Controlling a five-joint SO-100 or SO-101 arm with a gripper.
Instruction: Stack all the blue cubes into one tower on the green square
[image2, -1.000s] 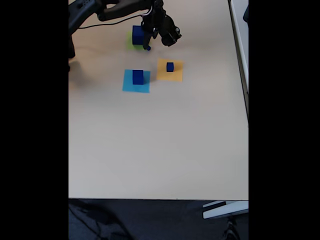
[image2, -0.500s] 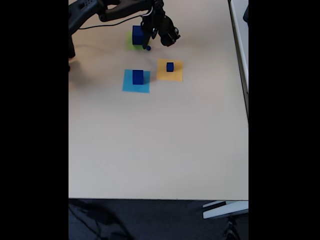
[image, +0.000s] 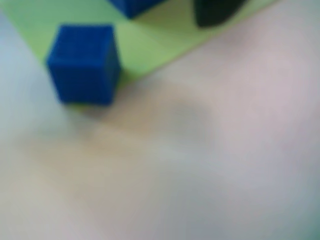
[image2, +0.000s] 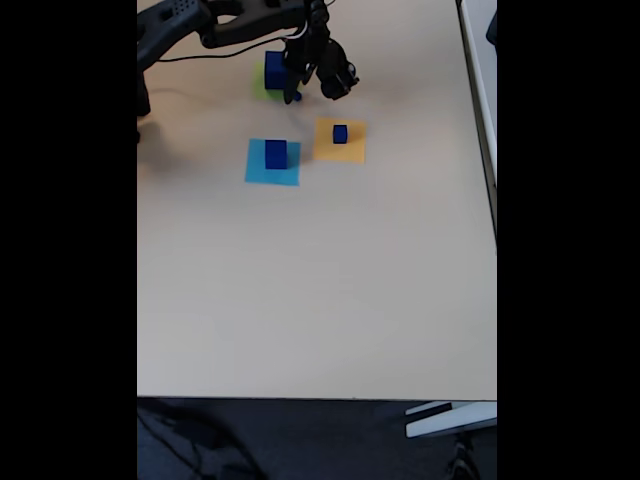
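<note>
In the fixed view the largest blue cube (image2: 274, 68) stands on the green square (image2: 262, 88) at the top. A tiny blue cube (image2: 296, 97) lies at that square's right edge, and my gripper (image2: 303, 88) hangs just above it, apparently open and holding nothing. A medium blue cube (image2: 276, 153) sits on a light-blue square and a small one (image2: 341, 133) on an orange square. The blurred wrist view shows the tiny cube (image: 85, 64) on a corner of the green square (image: 145, 42). The large cube's base (image: 132, 6) and one dark fingertip (image: 215, 12) lie along the top edge.
The light-blue square (image2: 259, 172) and the orange square (image2: 330, 150) lie just below the green one. The arm and its cable (image2: 190, 50) stretch along the top left. The beige table (image2: 320, 290) ends at the front, with a white ledge at the right.
The gripper has barely moved near the tiny cube, which stays at the green square's edge. The other cubes have not moved.
</note>
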